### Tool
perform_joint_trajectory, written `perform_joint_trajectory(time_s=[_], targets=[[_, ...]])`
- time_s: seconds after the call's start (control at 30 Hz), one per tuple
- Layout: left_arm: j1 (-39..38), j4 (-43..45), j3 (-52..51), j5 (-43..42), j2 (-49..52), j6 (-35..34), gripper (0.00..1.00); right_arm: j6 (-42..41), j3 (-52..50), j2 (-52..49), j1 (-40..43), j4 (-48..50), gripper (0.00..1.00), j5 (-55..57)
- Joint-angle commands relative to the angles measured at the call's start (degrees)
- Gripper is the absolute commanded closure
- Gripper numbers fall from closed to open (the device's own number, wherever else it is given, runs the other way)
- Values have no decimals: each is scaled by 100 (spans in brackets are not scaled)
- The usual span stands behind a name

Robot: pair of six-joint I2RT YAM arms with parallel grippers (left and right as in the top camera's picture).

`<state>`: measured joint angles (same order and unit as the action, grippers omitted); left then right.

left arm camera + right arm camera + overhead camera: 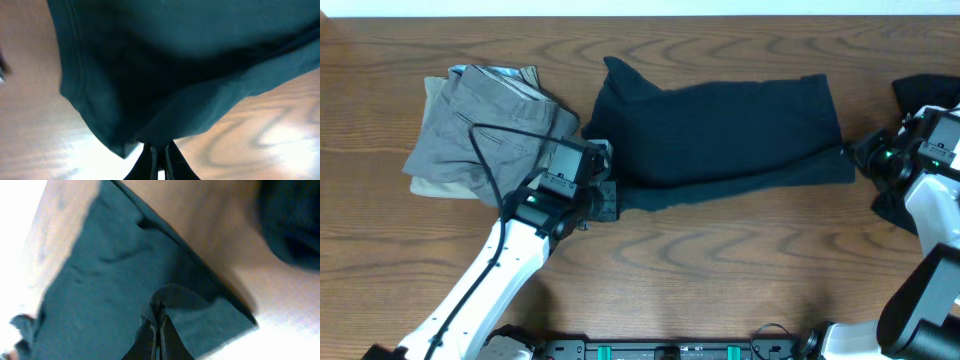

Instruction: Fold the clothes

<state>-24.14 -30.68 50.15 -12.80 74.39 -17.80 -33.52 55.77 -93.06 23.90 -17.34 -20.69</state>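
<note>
A dark, black-looking T-shirt lies folded into a long band across the middle of the table. My left gripper is shut on the lower left edge of this garment. In the left wrist view the fabric bunches down into the closed gripper. My right gripper pinches the shirt's right end. The right wrist view shows a small peak of cloth drawn up between the shut gripper. No logo shows.
Grey trousers lie stacked on a khaki piece at the left, just behind my left arm. More black clothing sits at the far right edge behind my right arm, and shows as a dark heap in the right wrist view.
</note>
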Motion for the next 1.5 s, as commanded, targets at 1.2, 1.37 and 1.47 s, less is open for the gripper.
perform_joint_trajectory(time_s=[1.2, 1.37, 1.47], targets=[[267, 2463, 76, 1692, 1329, 1307, 93, -267, 79, -308, -160, 483, 99, -33], [267, 2524, 76, 1694, 1329, 1307, 72, -264, 79, -308, -160, 518, 89, -39], [271, 2496, 76, 1696, 1327, 1307, 37, -153, 79, -308, -160, 535, 77, -101]])
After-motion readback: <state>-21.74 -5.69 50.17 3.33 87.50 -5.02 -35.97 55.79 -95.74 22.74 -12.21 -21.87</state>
